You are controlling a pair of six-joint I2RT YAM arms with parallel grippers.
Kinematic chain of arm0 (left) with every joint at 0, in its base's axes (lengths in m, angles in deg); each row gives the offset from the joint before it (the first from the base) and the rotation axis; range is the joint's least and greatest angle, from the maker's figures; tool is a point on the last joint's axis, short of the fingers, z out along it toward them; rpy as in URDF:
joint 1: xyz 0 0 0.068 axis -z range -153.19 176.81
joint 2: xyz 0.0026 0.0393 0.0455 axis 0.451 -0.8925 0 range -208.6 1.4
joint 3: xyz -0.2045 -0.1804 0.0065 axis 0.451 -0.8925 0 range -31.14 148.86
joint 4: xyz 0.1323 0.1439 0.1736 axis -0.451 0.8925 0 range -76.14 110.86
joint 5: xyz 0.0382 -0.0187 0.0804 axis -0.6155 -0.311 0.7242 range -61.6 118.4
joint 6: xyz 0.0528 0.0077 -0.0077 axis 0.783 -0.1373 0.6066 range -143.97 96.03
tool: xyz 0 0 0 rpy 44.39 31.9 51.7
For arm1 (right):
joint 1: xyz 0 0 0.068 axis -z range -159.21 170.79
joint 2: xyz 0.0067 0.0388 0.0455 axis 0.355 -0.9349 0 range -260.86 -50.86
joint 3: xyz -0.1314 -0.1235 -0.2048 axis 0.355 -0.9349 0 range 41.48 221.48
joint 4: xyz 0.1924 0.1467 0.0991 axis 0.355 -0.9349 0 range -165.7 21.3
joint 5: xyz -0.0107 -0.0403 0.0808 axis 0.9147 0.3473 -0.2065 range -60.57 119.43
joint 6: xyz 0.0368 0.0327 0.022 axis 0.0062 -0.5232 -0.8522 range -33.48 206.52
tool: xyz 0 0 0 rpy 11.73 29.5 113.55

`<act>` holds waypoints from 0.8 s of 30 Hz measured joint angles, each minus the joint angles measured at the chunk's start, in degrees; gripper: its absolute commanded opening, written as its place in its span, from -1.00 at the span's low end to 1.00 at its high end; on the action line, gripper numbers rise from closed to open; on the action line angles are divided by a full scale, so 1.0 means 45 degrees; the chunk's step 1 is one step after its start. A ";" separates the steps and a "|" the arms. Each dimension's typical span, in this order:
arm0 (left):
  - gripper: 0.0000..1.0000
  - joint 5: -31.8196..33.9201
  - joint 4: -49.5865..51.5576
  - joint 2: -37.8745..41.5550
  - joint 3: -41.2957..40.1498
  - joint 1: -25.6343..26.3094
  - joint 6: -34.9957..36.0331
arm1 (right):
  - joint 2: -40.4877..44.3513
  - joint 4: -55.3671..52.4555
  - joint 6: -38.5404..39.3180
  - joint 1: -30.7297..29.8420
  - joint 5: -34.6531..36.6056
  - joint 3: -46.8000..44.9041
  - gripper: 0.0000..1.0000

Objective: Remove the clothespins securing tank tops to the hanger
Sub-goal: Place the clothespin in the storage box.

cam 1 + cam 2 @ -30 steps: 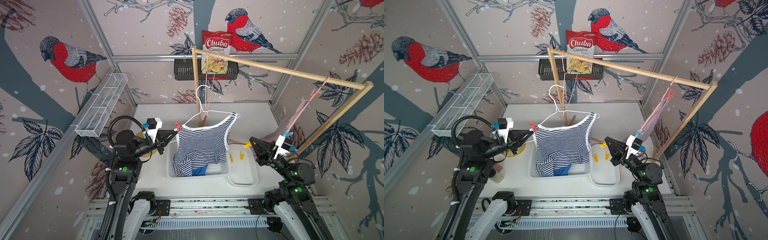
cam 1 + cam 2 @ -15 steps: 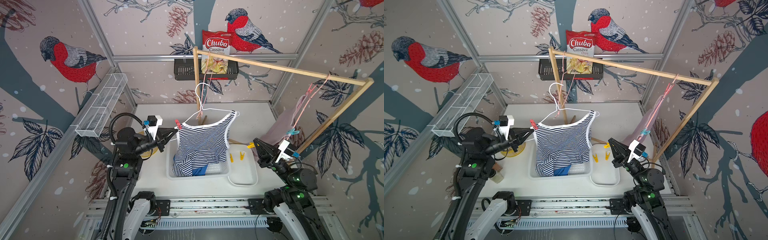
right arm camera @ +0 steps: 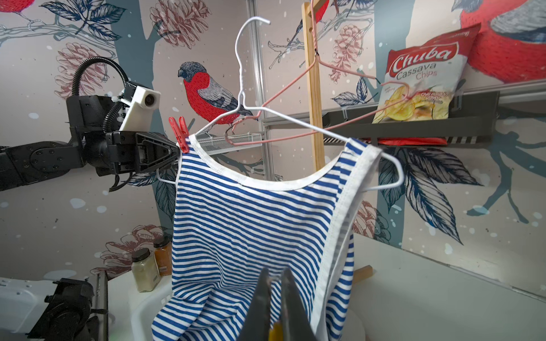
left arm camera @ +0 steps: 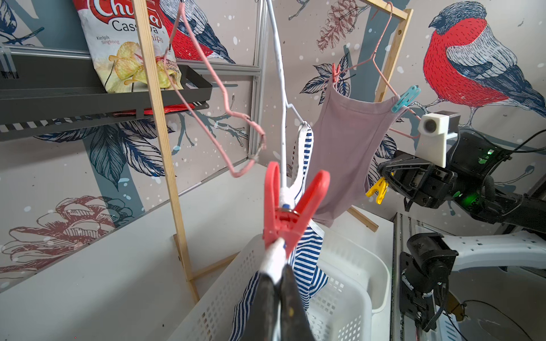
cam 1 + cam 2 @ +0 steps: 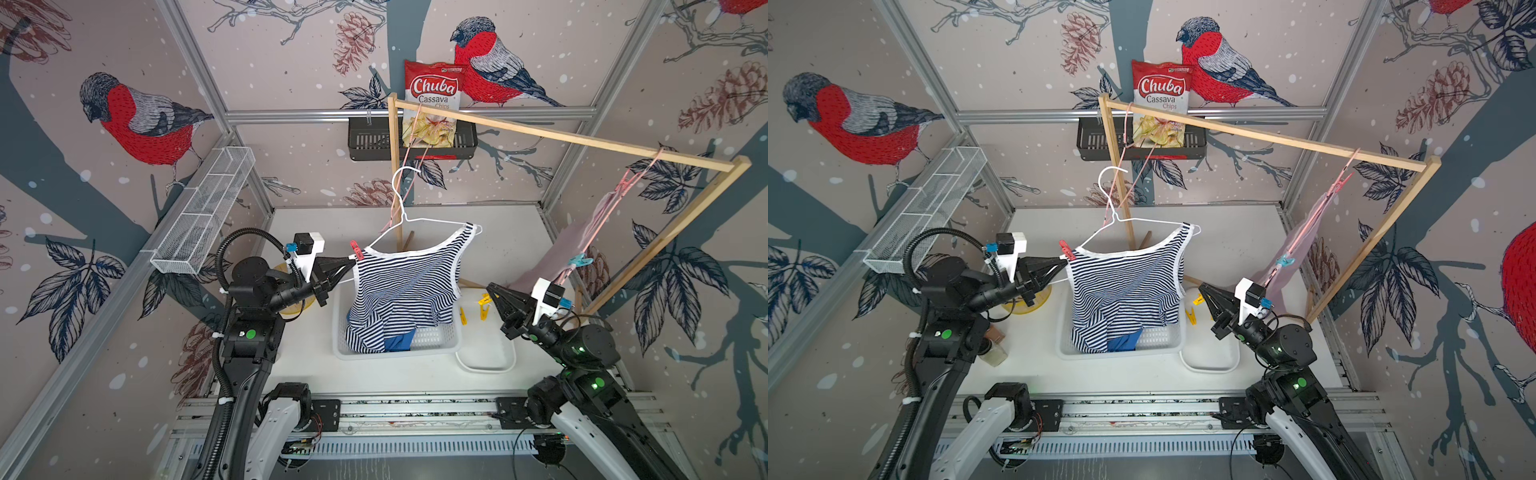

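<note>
Inside the bird-papered booth, a red clothespin [image 5: 356, 250] pins the striped tank top [image 5: 405, 291] to the white hanger [image 5: 401, 199], its hem draping into the white basket [image 5: 395, 354]. The left gripper [image 5: 352, 261] is clamped tight on the hanger's wire end beside that pin. The right gripper [image 5: 489, 287] pinches a yellow clothespin [image 4: 375, 189].

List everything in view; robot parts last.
striped top: 1, navy-white, white hanger
mauve top: 1, mauve, wooden rack
blue top: 1, blue, basket
red clothespin: 1, red, striped top's strap
teal clothespin: 1, teal, mauve top
pink clothespin: 1, pink, mauve top
yellow clothespins: 3, yellow, two near tray, one in right gripper
white hanger: 1, white, left gripper
pink hangers: 2, pink, wooden rack
basket: 1, white, centre
tray: 1, white, beside basket
chips bag: 1, red-white, black shelf
wire shelf: 1, white, wall
jars: 2, pale, orange, by left arm
dish: 1, yellow, behind left arm
left gripper: shut on white hanger
right gripper: shut on yellow clothespin
</note>
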State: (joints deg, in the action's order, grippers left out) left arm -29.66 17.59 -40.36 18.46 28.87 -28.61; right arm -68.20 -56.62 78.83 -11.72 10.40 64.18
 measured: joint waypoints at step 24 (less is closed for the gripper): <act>-1.00 0.0233 0.0049 0.0996 -0.0515 0.0000 -0.0296 | -0.0680 -0.0529 -0.1010 -0.4420 0.9432 -0.2657 -1.00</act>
State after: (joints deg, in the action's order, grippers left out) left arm -28.61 17.81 -35.87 16.15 28.87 -29.94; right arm -71.26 -59.01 74.29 -31.61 52.85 52.22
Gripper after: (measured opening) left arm 0.053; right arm 0.089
